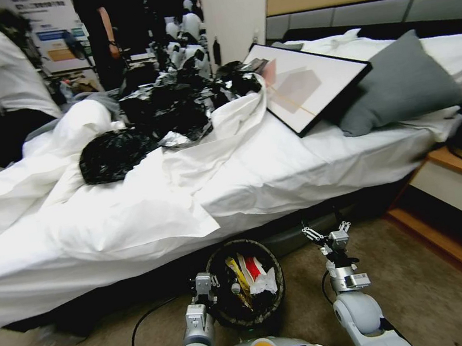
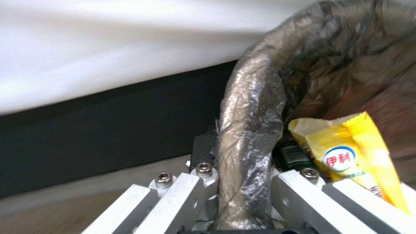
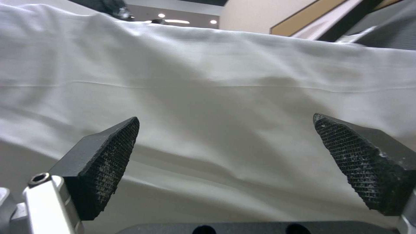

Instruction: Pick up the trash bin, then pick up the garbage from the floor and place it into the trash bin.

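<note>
White crumpled bedsheet (image 1: 133, 209) is hanging just behind the trash bin (image 1: 246, 283). Left gripper (image 2: 242, 182) is clamping its crinkly bag-lined rim; glossy yellow wrapper (image 2: 355, 156) is lying inside. Right gripper (image 3: 225, 152) is gaping empty beside the bin.

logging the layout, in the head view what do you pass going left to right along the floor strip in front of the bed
black cable → left gripper, clamped on the bin rim → trash bin with wrappers inside → right gripper, open and empty → wooden bedside shelf
</note>
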Motion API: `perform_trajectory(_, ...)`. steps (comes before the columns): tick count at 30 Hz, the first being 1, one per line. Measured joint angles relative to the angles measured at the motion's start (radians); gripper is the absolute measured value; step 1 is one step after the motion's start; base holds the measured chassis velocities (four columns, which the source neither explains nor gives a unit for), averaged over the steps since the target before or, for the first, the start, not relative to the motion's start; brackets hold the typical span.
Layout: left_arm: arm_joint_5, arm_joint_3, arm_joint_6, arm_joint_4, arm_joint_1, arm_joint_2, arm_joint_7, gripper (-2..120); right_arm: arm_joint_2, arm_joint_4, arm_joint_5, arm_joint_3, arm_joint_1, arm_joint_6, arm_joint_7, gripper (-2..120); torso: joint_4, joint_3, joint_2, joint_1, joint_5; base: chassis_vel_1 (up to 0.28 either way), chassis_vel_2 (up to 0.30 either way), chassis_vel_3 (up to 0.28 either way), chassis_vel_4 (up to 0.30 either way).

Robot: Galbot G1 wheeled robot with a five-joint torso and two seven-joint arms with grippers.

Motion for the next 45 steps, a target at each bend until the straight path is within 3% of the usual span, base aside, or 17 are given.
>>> perform_trajectory(13, 0.004, 0.000, 0.000, -0.002, 0.003, 0.001, 0.002, 1, 0.008, 0.007, -0.014, -0.011, -0.013, 0.004, 0.000, 100, 0.0001, 0.000, 0.000, 0.000, 0.0001, 0.130, 0.132, 0.129, 0.128)
perform_trajectory(34, 0.005, -0.001, -0.003, -0.002, 0.003, -0.001, 0.005, 1, 0.021, 0.007, -0.030, -0.030, -0.024, 0.017, 0.003, 100, -0.0016, 0.000, 0.000, 0.000, -0.0003, 0.120, 0.116, 0.113, 0.123)
perform_trajectory(37, 0.005, -0.001, -0.003, -0.001, 0.003, -0.001, 0.006, 1, 0.021, 0.008, -0.030, -0.029, -0.022, 0.017, 0.003, 100, 0.0000, 0.000, 0.000, 0.000, 0.0000, 0.114, 0.098, 0.114, 0.121)
perform_trajectory(45, 0.004, -0.001, -0.002, -0.001, 0.003, -0.001, 0.007, 1, 0.021, 0.008, -0.030, -0.030, -0.017, 0.013, 0.002, 100, 0.0001, 0.000, 0.000, 0.000, 0.0000, 0.124, 0.110, 0.128, 0.131)
